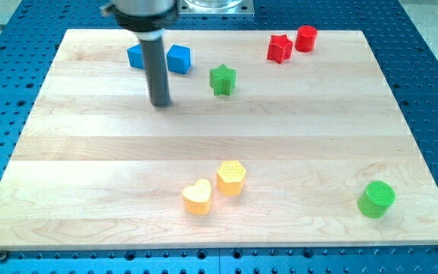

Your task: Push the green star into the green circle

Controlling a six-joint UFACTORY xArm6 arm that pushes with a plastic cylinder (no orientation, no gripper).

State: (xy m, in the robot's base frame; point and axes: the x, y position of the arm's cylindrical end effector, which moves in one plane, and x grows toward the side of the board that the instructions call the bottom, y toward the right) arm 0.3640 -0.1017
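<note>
The green star (222, 79) lies on the wooden board (90, 152) near the view's top, a little right of centre. The green circle (376, 199), a short cylinder, stands at the view's bottom right. My tip (160, 103) rests on the board to the left of the green star and slightly below it, with a clear gap between them. The tip is far from the green circle.
Two blue blocks (136, 56) (179, 58) sit at the view's top, on either side of my rod. A red star (279, 49) and a red cylinder (306, 38) are at the top right. A yellow heart (198, 198) and a yellow hexagon (232, 177) lie at the bottom centre.
</note>
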